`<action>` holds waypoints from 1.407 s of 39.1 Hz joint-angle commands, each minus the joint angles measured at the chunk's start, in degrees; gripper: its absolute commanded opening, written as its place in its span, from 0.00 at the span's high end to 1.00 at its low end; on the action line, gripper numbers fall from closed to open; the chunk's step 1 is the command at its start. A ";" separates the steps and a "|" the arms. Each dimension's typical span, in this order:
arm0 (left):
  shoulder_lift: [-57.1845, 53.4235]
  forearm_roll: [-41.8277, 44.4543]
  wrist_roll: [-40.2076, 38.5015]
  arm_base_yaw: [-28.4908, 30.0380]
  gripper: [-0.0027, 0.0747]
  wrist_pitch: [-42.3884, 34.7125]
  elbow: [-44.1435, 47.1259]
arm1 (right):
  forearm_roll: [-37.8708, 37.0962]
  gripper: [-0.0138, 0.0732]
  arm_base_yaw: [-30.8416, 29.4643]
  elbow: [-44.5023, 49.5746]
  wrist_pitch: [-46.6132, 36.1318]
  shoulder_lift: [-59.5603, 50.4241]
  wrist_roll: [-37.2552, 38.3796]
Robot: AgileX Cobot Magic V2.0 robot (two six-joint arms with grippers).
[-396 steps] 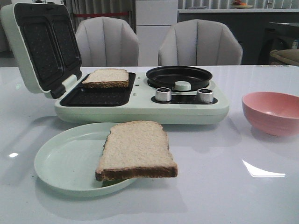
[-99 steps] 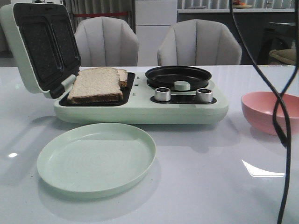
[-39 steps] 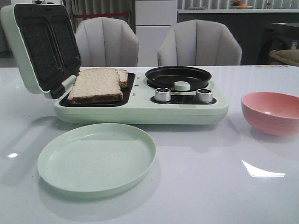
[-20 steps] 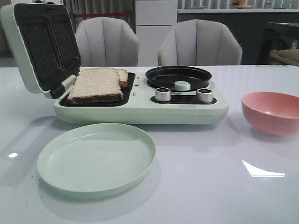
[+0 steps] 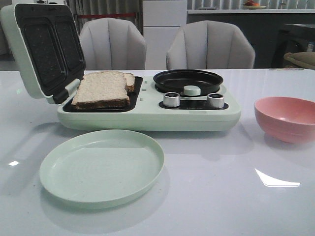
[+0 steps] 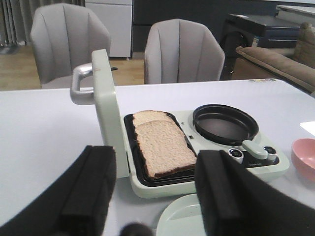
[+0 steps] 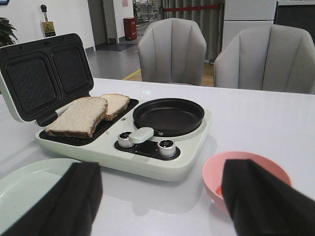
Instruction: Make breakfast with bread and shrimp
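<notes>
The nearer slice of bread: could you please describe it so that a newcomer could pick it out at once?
Find the pale green breakfast maker with its raised lid. Two bread slices lie in its dark grill tray beside the round black pan. The nearer slice is the front one, partly overlapping the other slice.

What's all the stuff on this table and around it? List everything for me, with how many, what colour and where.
bread: two slices, beige with brown crusts, overlapping on the breakfast maker's dark grill plate
breakfast maker: one, pale green, lid open, rear centre of the table
frying pan: one, black, empty, on the maker's right half
knobs: two, silver, below the pan
plate: one, pale green, empty, in front of the maker
bowl: one, pink, right of the maker
table: one, glossy white
chairs: two, grey, behind the table
left gripper: black fingers, open, empty
right gripper: black fingers, open, empty
</notes>
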 commanded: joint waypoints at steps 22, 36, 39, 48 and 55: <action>38.11 -17.31 -0.07 3.36 0.44 -1.20 -32.22 | 0.03 0.15 -0.20 -1.54 -4.68 0.51 -0.13; 50.44 -27.93 2.87 14.00 0.44 11.67 -47.86 | 0.03 0.15 -0.20 -1.54 -4.68 0.51 -0.13; 52.77 -30.04 3.75 16.18 0.44 13.39 -48.43 | 0.03 0.15 -0.20 -1.54 -4.68 0.51 -0.13; 57.62 -37.55 5.46 22.16 0.44 13.55 -48.43 | 0.03 0.15 -0.20 -1.54 -4.68 0.51 -0.13; 62.58 -50.27 14.84 25.46 0.44 15.50 -48.43 | 0.03 0.15 -0.20 -1.54 -4.68 0.51 -0.13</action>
